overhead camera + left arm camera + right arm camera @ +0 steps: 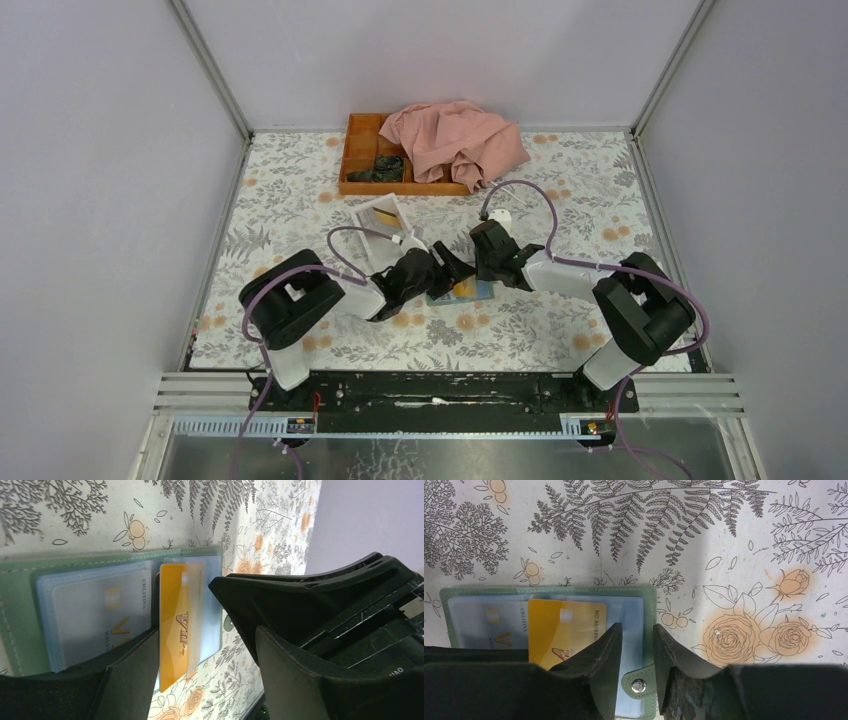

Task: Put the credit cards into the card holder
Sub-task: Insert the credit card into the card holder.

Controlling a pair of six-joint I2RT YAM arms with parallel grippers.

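Dull grey-green folding card holder (pixel 549 591) lies open, flat on floral-print table (pixel 734 540), between both arms. Orange credit card (pixel 564 625) sits partway in its clear sleeve, greyish card (pixel 95 615) pocketed beside it. Left claw (pixel 182 607) spread wide, orange card between fingers. Right claw (pixel 637 627): narrow gap over snap tab (pixel 639 686), can't tell if gripping.

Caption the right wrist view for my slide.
Open card holder on floral cloth, orange card partly sleeved, right gripper astride its snap-tab edge.
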